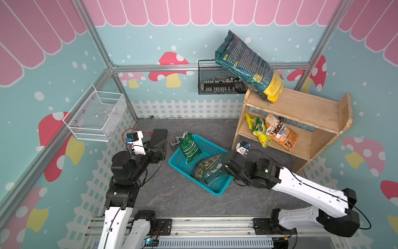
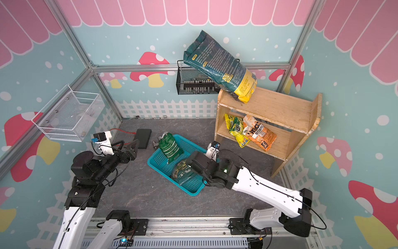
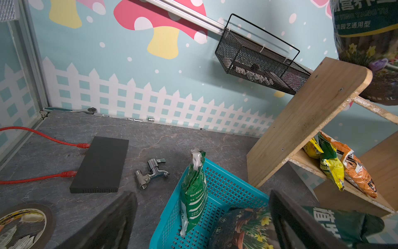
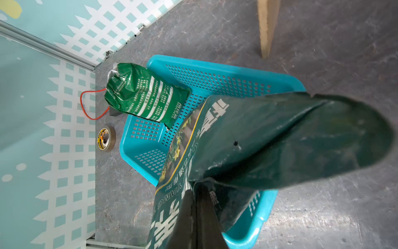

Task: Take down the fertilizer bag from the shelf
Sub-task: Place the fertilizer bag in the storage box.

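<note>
Jaws of right gripper (image 4: 200, 194) pinched shut on dark green plastic bag (image 4: 280, 140) in teal perforated basket (image 4: 215, 64), left gripper (image 3: 201, 200) gaping empty; large teal-and-yellow fertilizer bag (image 1: 247, 64) leans atop two-tier wooden shelf (image 1: 305, 107); I judge release, then reach up, next.

R tool (image 4: 201, 187) pinched shut on edge of dark green bag (image 4: 280, 138), which lies across one end of teal basket (image 4: 215, 73). Smaller green bag (image 4: 146, 94) leans over opposite rim. Tape roll (image 4: 106, 138) & red cable (image 4: 83, 107) on counter just beside basket. Wooden shelf panel (image 4: 267, 28) stands apart.
</note>
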